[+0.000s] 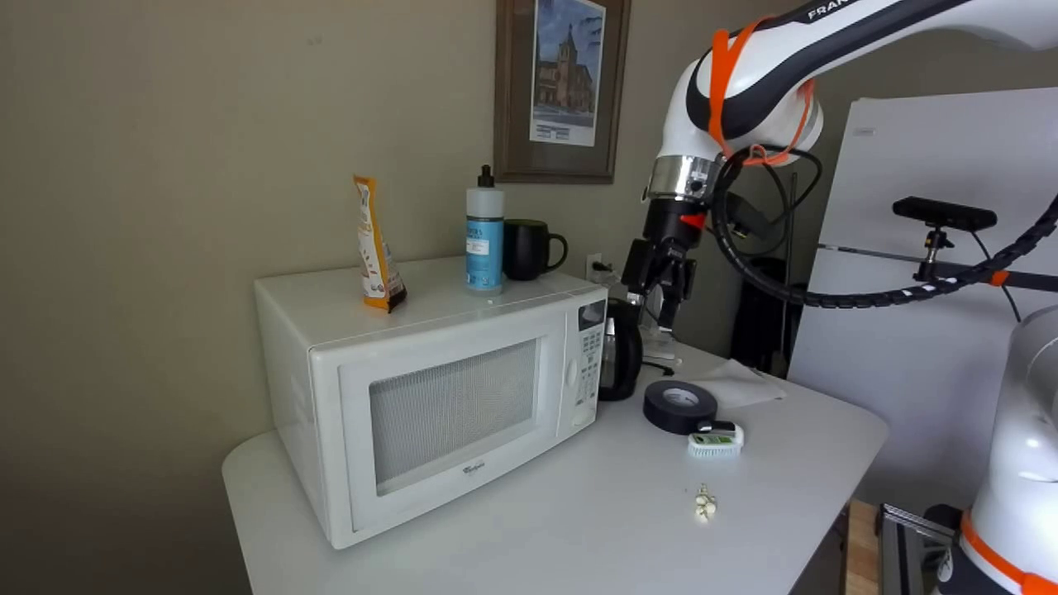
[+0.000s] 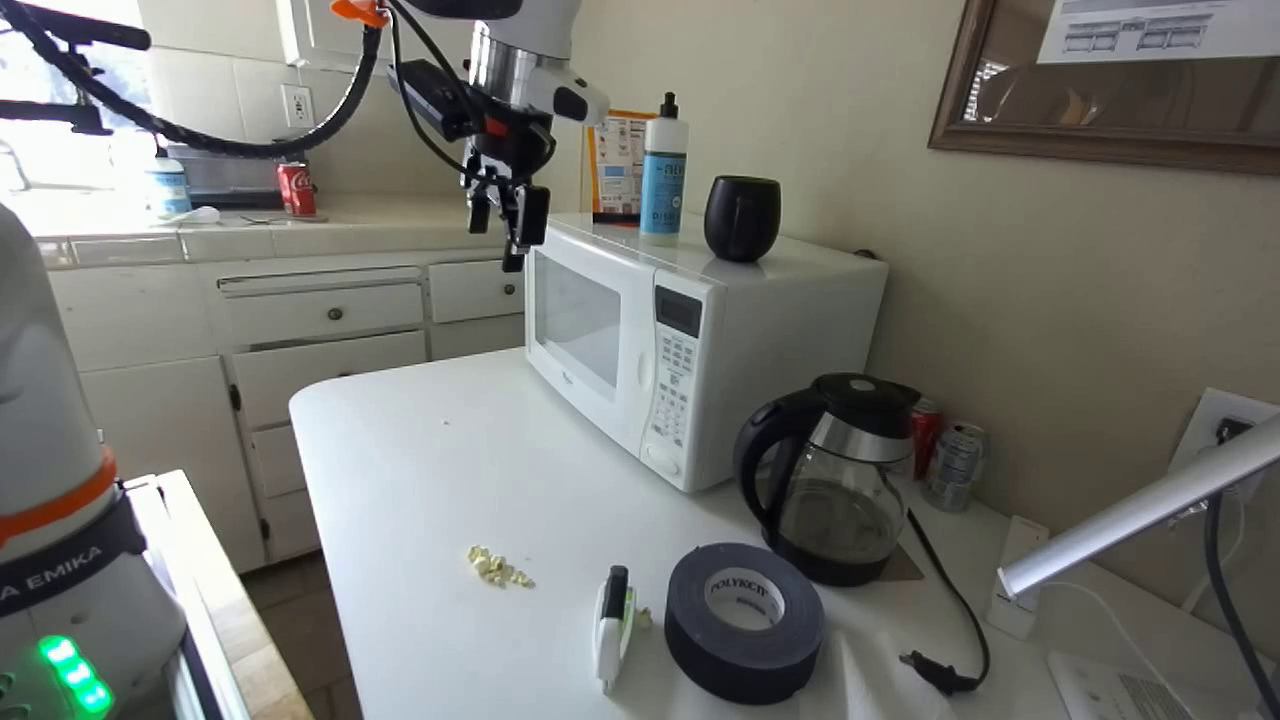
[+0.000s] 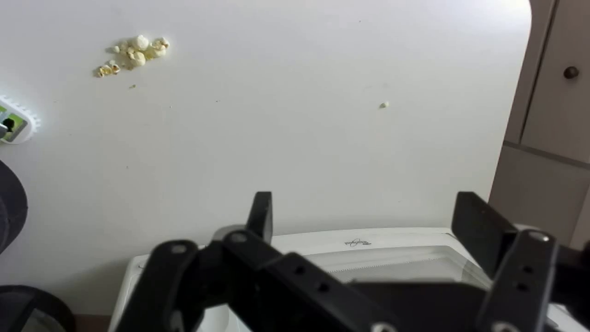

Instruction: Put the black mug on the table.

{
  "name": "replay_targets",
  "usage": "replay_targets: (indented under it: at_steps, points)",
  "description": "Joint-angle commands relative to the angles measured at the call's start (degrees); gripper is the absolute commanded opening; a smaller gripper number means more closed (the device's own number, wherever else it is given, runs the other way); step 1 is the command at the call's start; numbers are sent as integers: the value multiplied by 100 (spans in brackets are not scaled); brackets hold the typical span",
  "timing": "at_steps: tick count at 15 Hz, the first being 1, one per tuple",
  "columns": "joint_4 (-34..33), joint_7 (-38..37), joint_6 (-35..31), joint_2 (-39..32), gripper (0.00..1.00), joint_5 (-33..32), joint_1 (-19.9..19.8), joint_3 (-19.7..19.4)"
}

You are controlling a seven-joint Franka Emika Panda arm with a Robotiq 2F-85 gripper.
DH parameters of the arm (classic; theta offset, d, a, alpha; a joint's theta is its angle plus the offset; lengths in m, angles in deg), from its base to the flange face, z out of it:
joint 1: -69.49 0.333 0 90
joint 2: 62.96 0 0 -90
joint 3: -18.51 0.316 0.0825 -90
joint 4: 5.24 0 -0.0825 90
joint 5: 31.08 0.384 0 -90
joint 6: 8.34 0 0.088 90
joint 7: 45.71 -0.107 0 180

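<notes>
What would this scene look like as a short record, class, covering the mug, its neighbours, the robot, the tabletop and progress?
target: black mug, upright on white microwave
neighbours: white-and-blue bottle, orange-and-white bag
robot: gripper open, holding nothing, apart from black mug
surface: table bearing white microwave, popcorn, tape roll, brush
progress: black mug not yet on table itself

A robot's gripper (image 2: 499, 238) hangs in the air, its fingers parted, as a black mug (image 2: 742, 220) stands upright on a white microwave (image 2: 800, 340), near a blue-labelled bottle (image 2: 663, 190) and an orange-edged packet (image 2: 618, 170). On the pale table (image 2: 430, 480) below, a glass jug (image 2: 838, 490) (black lid, black handle) stands near a roll of dark tape (image 2: 745, 650); popcorn (image 2: 495, 566) lies well apart.
</notes>
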Motion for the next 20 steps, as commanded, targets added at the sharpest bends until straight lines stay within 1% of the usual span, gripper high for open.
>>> replay_targets:
  at_steps: [1, 17, 20]
  points:
    - [-12, 43, 24, -9, 100, 49, -112, 100]
    - [-12, 43, 24, -9, 100, 49, -112, 100]
    - [-30, -144, -192, 4, 100, 115, -255, 49]
